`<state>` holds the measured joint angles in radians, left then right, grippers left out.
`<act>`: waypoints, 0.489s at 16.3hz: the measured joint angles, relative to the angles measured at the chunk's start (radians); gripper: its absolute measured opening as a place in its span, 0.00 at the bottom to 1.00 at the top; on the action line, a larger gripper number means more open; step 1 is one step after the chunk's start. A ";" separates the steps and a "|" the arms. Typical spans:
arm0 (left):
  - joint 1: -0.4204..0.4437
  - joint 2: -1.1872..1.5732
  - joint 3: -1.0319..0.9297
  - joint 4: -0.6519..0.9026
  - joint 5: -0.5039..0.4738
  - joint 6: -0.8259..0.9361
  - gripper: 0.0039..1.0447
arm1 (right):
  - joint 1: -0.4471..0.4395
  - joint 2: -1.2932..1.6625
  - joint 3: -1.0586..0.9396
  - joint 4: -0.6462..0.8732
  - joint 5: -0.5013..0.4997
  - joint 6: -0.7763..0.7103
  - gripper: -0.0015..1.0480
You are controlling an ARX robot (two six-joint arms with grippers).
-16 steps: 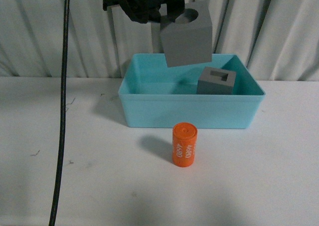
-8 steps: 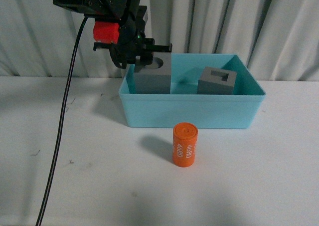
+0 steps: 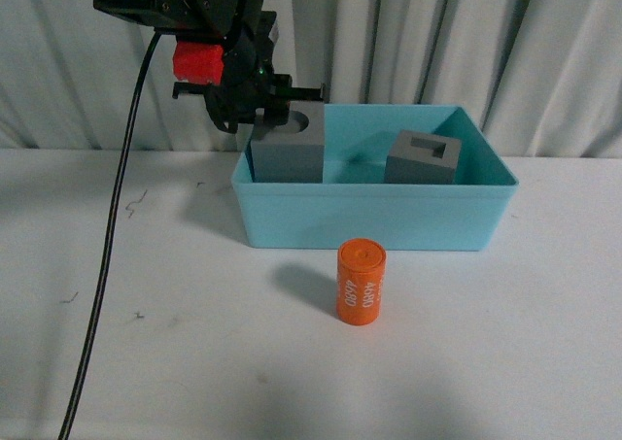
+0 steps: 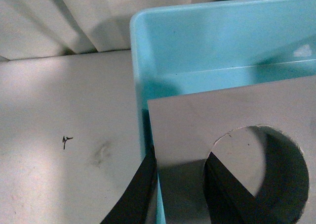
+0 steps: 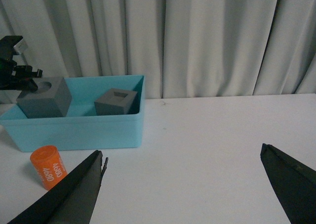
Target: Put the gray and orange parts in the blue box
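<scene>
The gray block with the round hole [image 3: 287,154] sits low in the left end of the blue box [image 3: 374,219], with my left gripper [image 3: 259,116] shut on its top edge. In the left wrist view one black finger [image 4: 138,194] lies outside the block [image 4: 187,125] and the other reaches into its hole, close to the box wall [image 4: 197,41]. The gray block with the rectangular slot [image 3: 422,158] rests in the right half of the box. The orange cylinder [image 3: 361,282] stands upright on the table before the box. My right gripper [image 5: 182,152] hangs open over bare table, right of the box [image 5: 74,130].
A black cable [image 3: 117,265] hangs from the left arm down across the left of the white table [image 3: 505,362]. A pale curtain [image 3: 505,51] closes off the back right behind the box.
The left gripper carried the round-hole block from high above the box's middle down and left into the box's left end. The other parts stayed put.
</scene>
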<state>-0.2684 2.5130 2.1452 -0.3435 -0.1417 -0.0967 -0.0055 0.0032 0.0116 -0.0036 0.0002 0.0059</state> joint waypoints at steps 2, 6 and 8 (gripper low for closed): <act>0.004 0.000 0.000 0.010 0.003 -0.001 0.43 | 0.000 0.000 0.000 0.000 0.000 0.000 0.94; -0.002 -0.031 -0.097 0.051 0.004 -0.026 0.88 | 0.000 0.000 0.000 0.000 0.000 0.000 0.94; -0.009 -0.136 -0.224 0.123 0.031 -0.084 0.93 | 0.000 0.000 0.000 0.000 0.000 0.000 0.94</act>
<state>-0.2775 2.3772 1.9209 -0.2207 -0.1108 -0.1802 -0.0055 0.0032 0.0116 -0.0036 0.0002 0.0059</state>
